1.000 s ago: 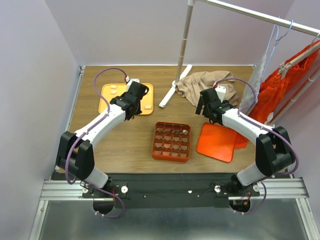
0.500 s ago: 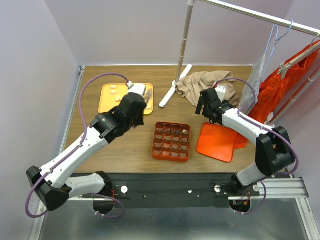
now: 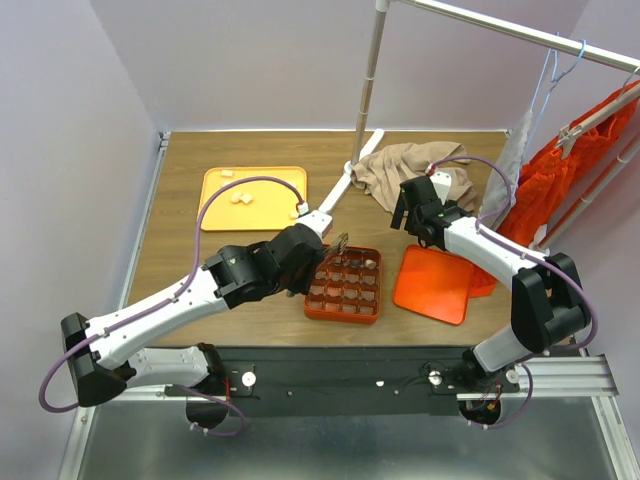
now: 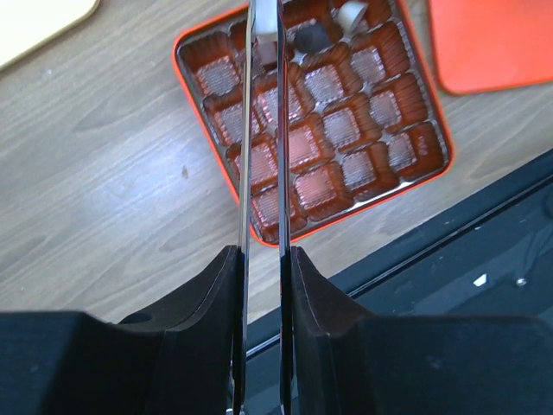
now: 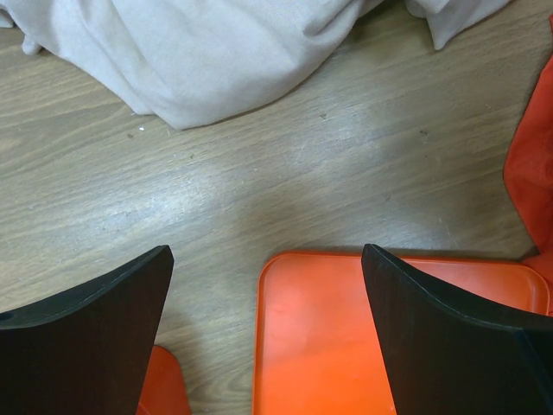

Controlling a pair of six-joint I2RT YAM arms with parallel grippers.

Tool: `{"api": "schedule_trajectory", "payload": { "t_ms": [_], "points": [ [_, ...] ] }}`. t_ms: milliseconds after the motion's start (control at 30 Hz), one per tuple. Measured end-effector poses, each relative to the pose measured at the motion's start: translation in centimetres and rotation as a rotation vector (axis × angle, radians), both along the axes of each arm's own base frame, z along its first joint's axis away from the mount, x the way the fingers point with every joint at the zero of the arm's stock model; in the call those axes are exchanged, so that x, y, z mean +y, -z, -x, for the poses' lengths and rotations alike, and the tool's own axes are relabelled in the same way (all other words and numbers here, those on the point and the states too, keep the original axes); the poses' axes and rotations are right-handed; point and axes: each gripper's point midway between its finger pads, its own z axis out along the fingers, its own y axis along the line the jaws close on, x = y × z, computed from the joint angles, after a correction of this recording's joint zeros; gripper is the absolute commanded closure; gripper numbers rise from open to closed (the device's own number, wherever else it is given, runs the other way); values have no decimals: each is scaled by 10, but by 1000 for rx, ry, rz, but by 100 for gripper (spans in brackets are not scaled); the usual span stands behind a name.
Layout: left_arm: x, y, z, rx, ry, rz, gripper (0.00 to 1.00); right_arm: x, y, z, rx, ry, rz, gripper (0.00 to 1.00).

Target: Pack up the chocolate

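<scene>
My left gripper (image 3: 318, 252) is shut on a pair of thin metal tongs (image 4: 263, 156). The tong tips hang over the far left cells of the orange gridded box (image 3: 343, 284), and a small cream chocolate (image 4: 264, 54) seems pinched between them. The box also shows in the left wrist view (image 4: 415, 78), with a cream lump (image 4: 350, 12) and a dark lump (image 4: 309, 35) in far cells. More cream chocolates (image 3: 240, 197) lie on the yellow tray (image 3: 215, 210). My right gripper (image 3: 410, 216) is open and empty by the far edge of the flat orange lid (image 5: 346, 346).
A beige cloth (image 3: 405, 170) lies at the back, and it also fills the top of the right wrist view (image 5: 199, 52). A white rack foot (image 3: 345, 185) and pole stand beside it. Orange garments (image 3: 590, 170) hang at the right. The flat orange lid (image 3: 432, 283) lies right of the box.
My left arm has swung from the yellow tray toward me and to the right, carrying the tongs over the gridded box. The right arm has not moved.
</scene>
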Motion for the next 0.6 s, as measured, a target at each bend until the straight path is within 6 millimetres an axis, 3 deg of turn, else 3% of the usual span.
{"api": "schedule_trajectory", "payload": {
  "t_ms": [233, 600],
  "points": [
    [13, 16, 3, 28, -48, -47, 100, 0, 0, 0, 0, 0, 0, 1],
    [30, 7, 6, 6, -130, 11, 100, 2, 1, 0, 4, -7, -8, 1]
  ]
}}
